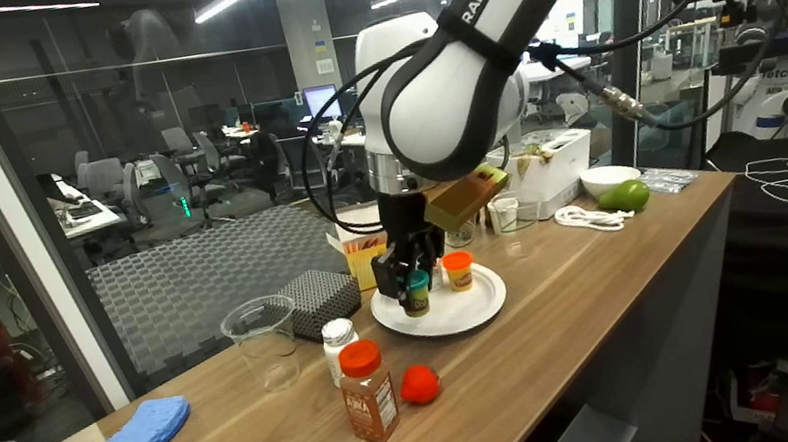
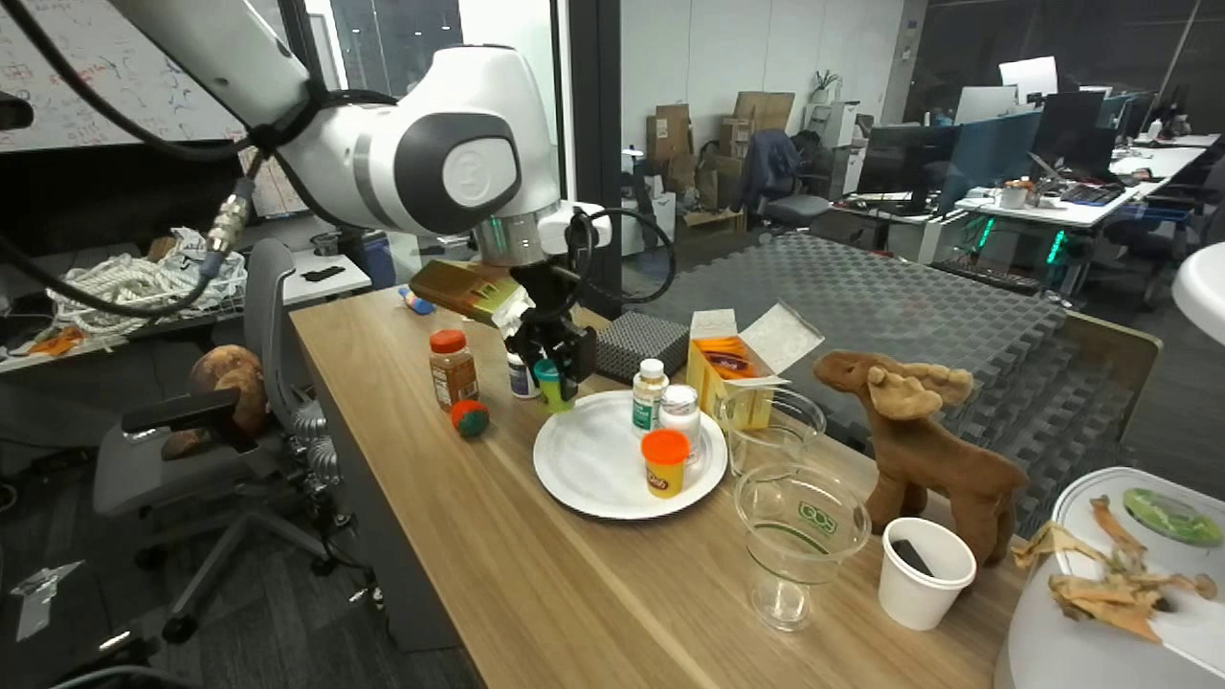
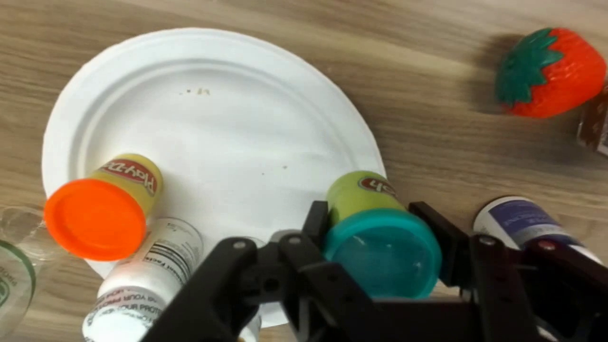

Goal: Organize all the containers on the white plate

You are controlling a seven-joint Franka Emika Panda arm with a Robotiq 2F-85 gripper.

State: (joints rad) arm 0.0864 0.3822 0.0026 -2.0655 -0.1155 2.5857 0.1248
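Teal-lidded container (image 3: 382,244), a small green pot, is held by the black gripper (image 3: 373,227), whose jaws stand partly apart, 1 pressed to either side of it. Beneath the gripper lies the white plate (image 3: 213,123); the pot is at its rim, contact unclear. On the plate, left of the gripper in the wrist view, are an orange-lidded yellow pot (image 3: 105,209) and a white bottle (image 3: 149,278) just beside it. In an exterior view, a green-labelled bottle (image 2: 649,397) stands on the plate too, between the gripper and the white bottle. Right of the gripper in the wrist view, on the wooden table (image 2: 536,584), are a purple-labelled bottle (image 3: 517,222) near it and, farther off, a toy strawberry (image 3: 552,73). In both exterior views a red-capped spice bottle (image 1: 369,396) stands upright near the strawberry, apart from the gripper.
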